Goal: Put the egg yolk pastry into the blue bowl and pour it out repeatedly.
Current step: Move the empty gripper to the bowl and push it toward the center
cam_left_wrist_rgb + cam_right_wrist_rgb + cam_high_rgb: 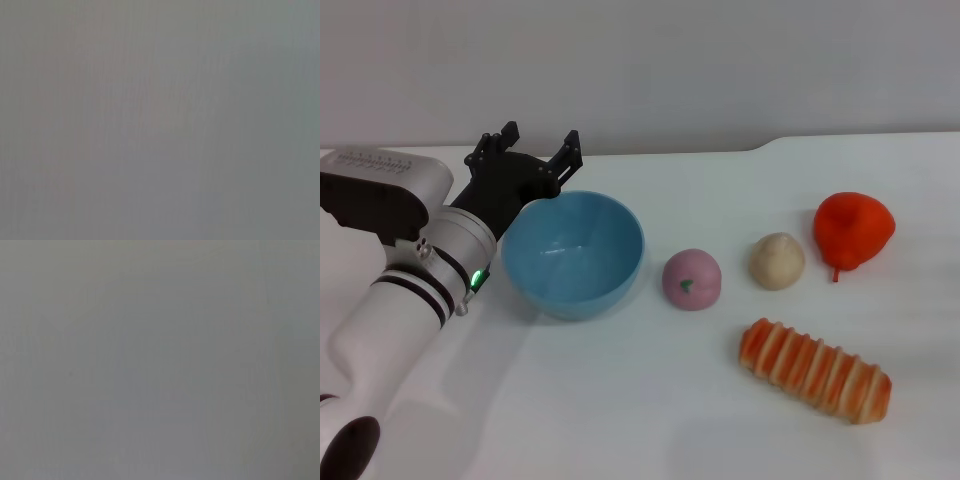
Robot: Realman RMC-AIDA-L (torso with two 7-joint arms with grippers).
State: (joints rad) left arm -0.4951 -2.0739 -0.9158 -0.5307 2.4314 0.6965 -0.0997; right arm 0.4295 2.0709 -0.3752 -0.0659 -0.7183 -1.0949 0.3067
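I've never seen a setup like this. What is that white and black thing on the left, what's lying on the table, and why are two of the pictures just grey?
The white arm ending in a black claw is the robot's left gripper, open and empty, above the left edge of the blue bowl, also empty. That picture comes from a camera on the robot's head. The other two come from wrist cameras and show only plain grey. On the white table lie a pink ball, the beige egg yolk pastry, a red-orange fruit and a striped bread. The right arm is not visible.

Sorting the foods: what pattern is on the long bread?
Orange and pale stripes across the long bread, clearest in the head view.
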